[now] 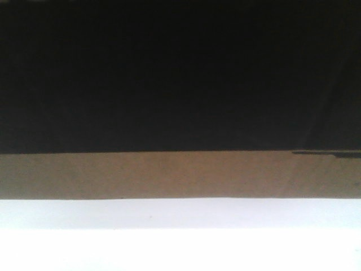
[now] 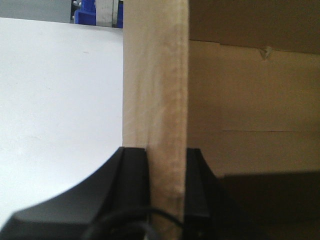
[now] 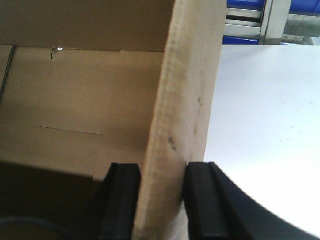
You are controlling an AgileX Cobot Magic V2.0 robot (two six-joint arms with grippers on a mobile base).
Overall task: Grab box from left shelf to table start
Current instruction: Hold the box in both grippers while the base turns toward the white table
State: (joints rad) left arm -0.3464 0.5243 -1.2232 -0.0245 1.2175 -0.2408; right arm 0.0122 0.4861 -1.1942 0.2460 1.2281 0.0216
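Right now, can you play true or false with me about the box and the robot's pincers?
1. The left pincer is clamped on a wall of the box. True.
2. The right pincer is open and empty. False: it grips a box wall too.
3. The table is white. True.
4. The bins behind the table are red. False: they are blue.
5. The box is shut with a lid. False: its top is open.

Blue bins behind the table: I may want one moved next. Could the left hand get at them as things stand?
Probably not: the left hand is shut on the cardboard box's wall, and the blue bins sit beyond the white table.
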